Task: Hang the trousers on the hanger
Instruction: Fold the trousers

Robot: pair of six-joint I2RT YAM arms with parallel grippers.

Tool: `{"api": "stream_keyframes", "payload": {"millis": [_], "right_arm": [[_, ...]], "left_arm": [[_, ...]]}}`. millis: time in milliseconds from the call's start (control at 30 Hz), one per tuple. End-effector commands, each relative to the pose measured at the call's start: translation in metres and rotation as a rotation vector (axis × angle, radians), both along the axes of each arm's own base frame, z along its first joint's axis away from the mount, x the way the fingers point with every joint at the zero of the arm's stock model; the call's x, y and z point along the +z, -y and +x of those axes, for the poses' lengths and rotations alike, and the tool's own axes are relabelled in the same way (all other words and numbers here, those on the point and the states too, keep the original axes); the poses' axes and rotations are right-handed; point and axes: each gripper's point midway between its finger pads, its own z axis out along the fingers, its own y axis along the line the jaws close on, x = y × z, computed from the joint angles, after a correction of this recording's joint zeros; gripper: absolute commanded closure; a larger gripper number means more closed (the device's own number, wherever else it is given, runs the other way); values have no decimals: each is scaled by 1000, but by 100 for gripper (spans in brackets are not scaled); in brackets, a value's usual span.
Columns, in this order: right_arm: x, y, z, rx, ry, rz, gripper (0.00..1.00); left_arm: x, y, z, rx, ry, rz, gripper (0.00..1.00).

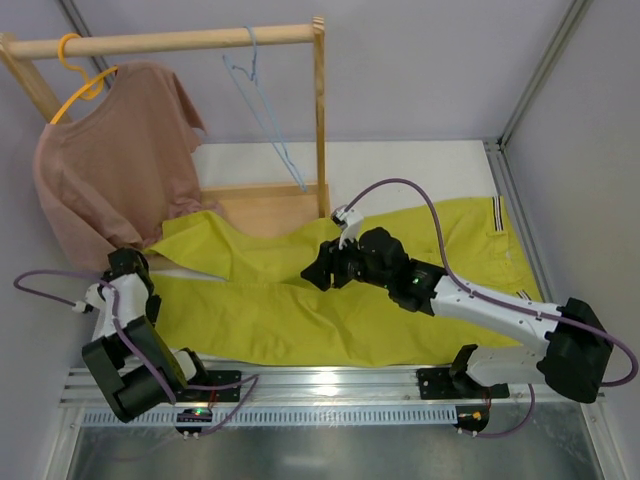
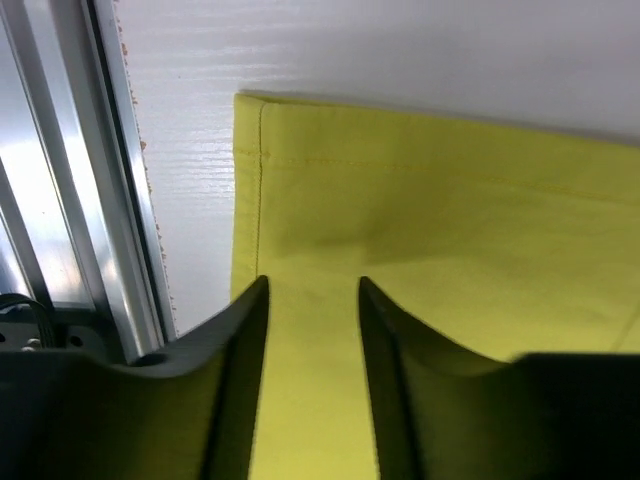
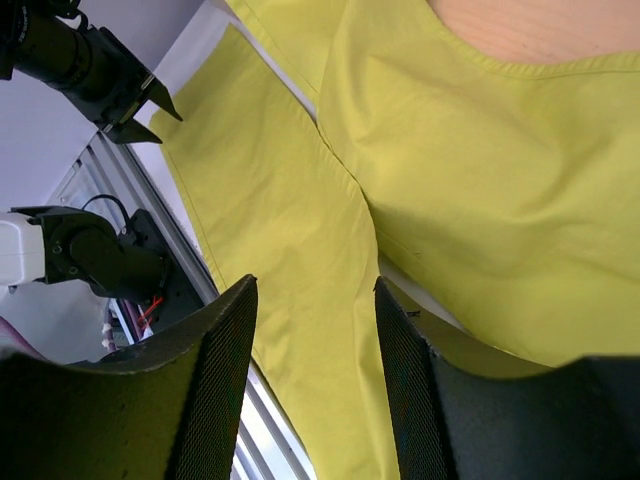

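My left gripper [image 2: 312,285] hangs with its jaws slightly parted, clamping nothing, just above a leg hem of the trousers [image 2: 450,220]. My right gripper [image 3: 315,285] is released too, over the trousers' middle. Far beyond both, the hanger [image 1: 284,160] hangs from the wooden rail [image 1: 180,41].

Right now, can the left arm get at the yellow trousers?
Probably yes. The left gripper hangs right over the hem of the trousers with its fingers apart, and nothing lies between them and the cloth.
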Motion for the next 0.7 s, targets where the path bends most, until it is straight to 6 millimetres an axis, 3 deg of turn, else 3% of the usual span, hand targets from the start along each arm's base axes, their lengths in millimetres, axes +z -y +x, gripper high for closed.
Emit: {"api": "stream_keyframes", "payload": {"millis": [0, 33, 100, 267, 433, 533, 600, 667], "right_arm": [[10, 12, 1, -48, 19, 11, 46], [9, 14, 0, -48, 18, 5, 46], [7, 15, -1, -49, 14, -3, 46], [-7, 24, -3, -66, 5, -36, 46], [2, 30, 0, -87, 36, -33, 46], [8, 33, 0, -93, 53, -21, 46], [13, 33, 0, -94, 61, -12, 46], [15, 34, 0, -94, 68, -9, 46]], "left_arm": [[27, -17, 8, 20, 84, 111, 54], [28, -16, 12, 12, 113, 105, 53], [29, -12, 21, -17, 170, 94, 64], [-2, 13, 37, -28, 237, -58, 83], [-23, 23, 42, -44, 219, -139, 86], [-23, 24, 60, -121, 251, -132, 86], [-16, 28, 84, -206, 286, -105, 84], [-20, 38, 99, -260, 295, -132, 84]]}}
